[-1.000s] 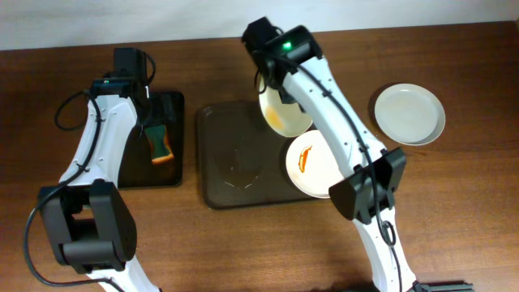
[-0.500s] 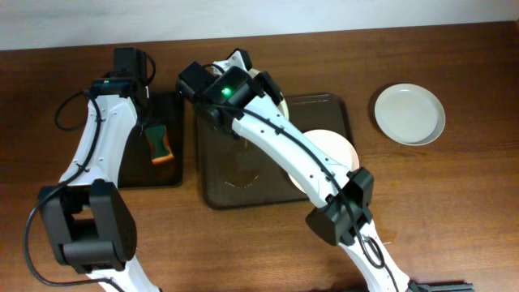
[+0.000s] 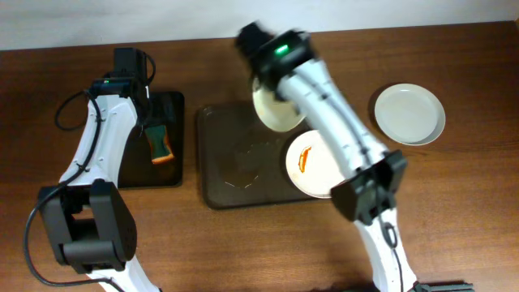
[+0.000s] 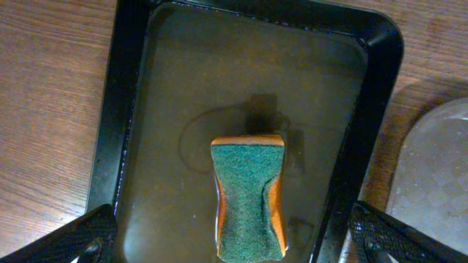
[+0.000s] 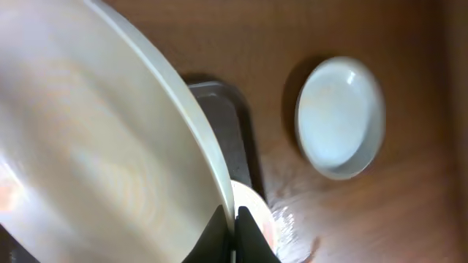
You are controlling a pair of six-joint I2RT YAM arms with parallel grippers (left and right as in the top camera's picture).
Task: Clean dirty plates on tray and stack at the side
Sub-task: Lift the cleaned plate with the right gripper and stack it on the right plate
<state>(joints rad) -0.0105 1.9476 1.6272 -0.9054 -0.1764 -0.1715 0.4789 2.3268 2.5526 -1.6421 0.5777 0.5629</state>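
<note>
Though overhead hides it, the wrist view shows right gripper [image 5: 234, 220] pinching a plate [image 5: 95, 139]; left gripper [image 4: 234, 235] gapes empty.

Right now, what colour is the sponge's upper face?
Green, on the rectangular orange sponge; left wrist view.

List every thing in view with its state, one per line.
held plate: tilted, up off the brown tray, rim gripped.
second plate: flat on the brown tray, orange smear.
third plate: off the tray, plain white.
sponge: lying in the black tray, green side up.
left tool: open, above the sponge.
right tool: shut on the held plate.
</note>
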